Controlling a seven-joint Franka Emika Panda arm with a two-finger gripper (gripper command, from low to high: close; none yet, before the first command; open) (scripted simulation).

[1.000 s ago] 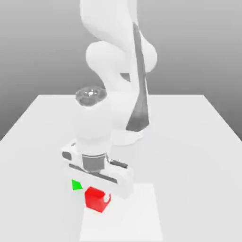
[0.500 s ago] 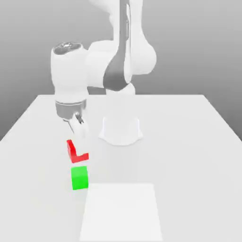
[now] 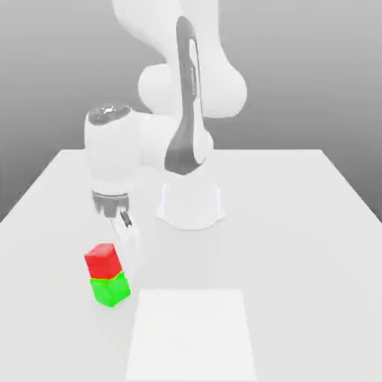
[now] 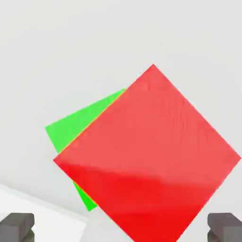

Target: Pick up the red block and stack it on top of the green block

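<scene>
Red block (image 3: 102, 260) atop green block (image 3: 110, 289), apparently skewed, jaws released beside it.

In the hand view the red block (image 4: 149, 158) covers most of the green block (image 4: 78, 130), leaving just two separate pieces of green in sight, and the red block's lowest corner is cut off by the picture's edge. The two dark fingertips (image 4: 16, 226) are likewise clipped there. In the exterior view the arm (image 3: 183, 112) runs off the top, the top of its upper links unseen.
</scene>
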